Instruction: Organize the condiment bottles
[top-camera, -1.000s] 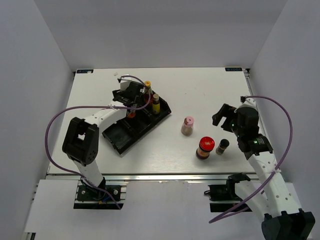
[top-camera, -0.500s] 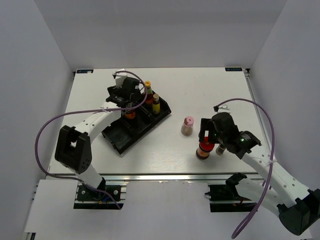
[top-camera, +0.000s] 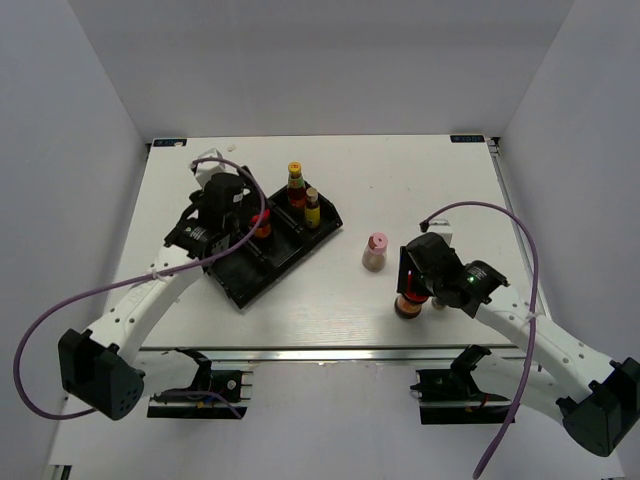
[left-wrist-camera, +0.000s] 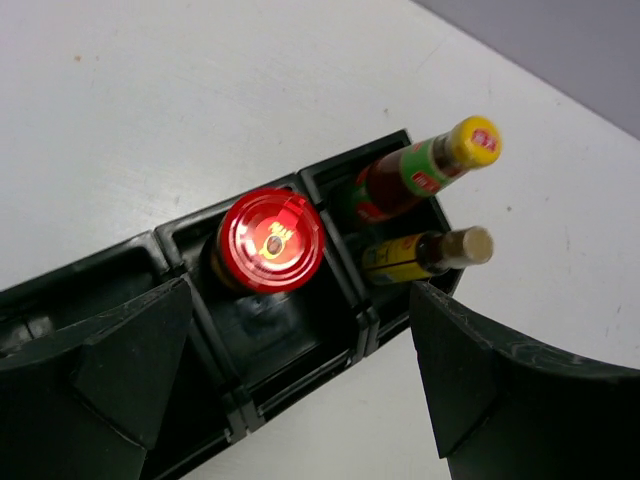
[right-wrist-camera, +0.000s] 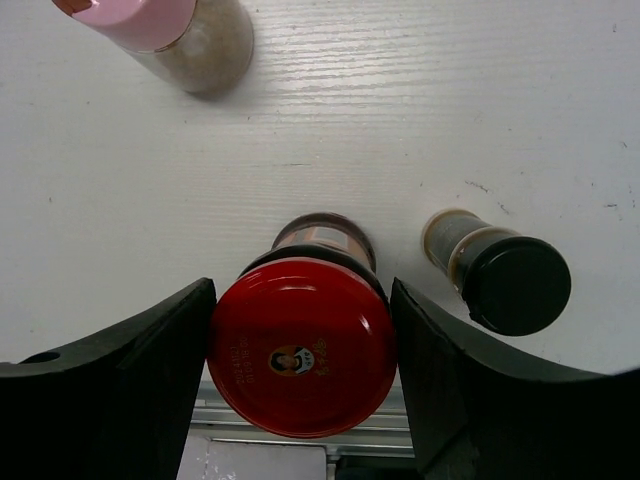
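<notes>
In the overhead view my left gripper (top-camera: 228, 222) hangs left of centre, over the black tray (top-camera: 243, 285), which lies slanted on the white table (top-camera: 420, 180). In the left wrist view the same gripper (left-wrist-camera: 300, 300) has its fingers (left-wrist-camera: 110, 370) spread wide, one at each lower corner of the frame. They hold nothing and touch nothing.

Between and above them, the first red-lidded jar (left-wrist-camera: 270, 240) stands upright in the tray's (left-wrist-camera: 345, 290) middle compartment. The overhead view shows it (top-camera: 262, 226) just right of my left wrist. The next compartment, toward the upper right, holds two bottles side by side. One is the tall yellow-capped sauce bottle (top-camera: 295, 183) (left-wrist-camera: 415, 170), and the small yellow bottle (top-camera: 312, 206) (left-wrist-camera: 425, 255) is just beside it.

Right of the tray and well apart from it, the pink-capped bottle (top-camera: 376, 250) stands alone on the bare table. It also shows in the upper left corner of the right wrist view (right-wrist-camera: 165, 30).

Lower right of it, my right gripper (top-camera: 412, 285) sits down over the second red-lidded jar (top-camera: 407, 306). In the right wrist view that jar's lid (right-wrist-camera: 302, 345) fills the whole gap of the gripper (right-wrist-camera: 302, 370). One finger (right-wrist-camera: 130, 360) presses against each side of it, so I am clamped on this jar, which stands upright on the table.

Just right of the jar is the small dark shaker (right-wrist-camera: 505, 275). It stands outside my right finger and close to it, and I cannot tell whether they touch. In the overhead view it (top-camera: 440, 300) is mostly hidden behind my right wrist.
</notes>
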